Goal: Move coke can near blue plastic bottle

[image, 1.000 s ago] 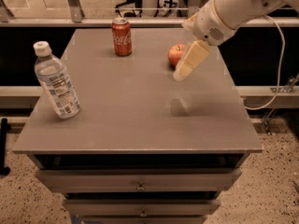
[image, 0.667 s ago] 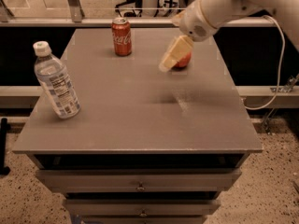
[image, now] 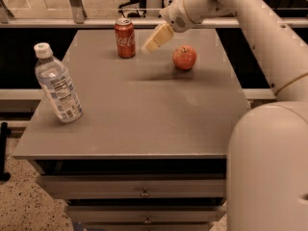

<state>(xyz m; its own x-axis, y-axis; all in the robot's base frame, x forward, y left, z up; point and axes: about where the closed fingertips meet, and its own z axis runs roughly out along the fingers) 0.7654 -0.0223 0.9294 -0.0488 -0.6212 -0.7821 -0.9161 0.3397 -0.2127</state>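
The gripper (image: 149, 45) hovers just beside the coke can (image: 125, 38), apart; jaws are fully open.

We see a smooth, matt grey worktop (image: 144, 114) with only a dull sheen. The coke can (image: 125, 38) is glossy red metal with a silvery top. The blue plastic bottle (image: 57, 88) is clear, shiny plastic with a matt pale label. The apple (image: 185, 57) has lightly glossy skin. The pincer (image: 153, 41), hanging just right of the can, looks like matt cream plastic on a smooth white arm (image: 250, 18).
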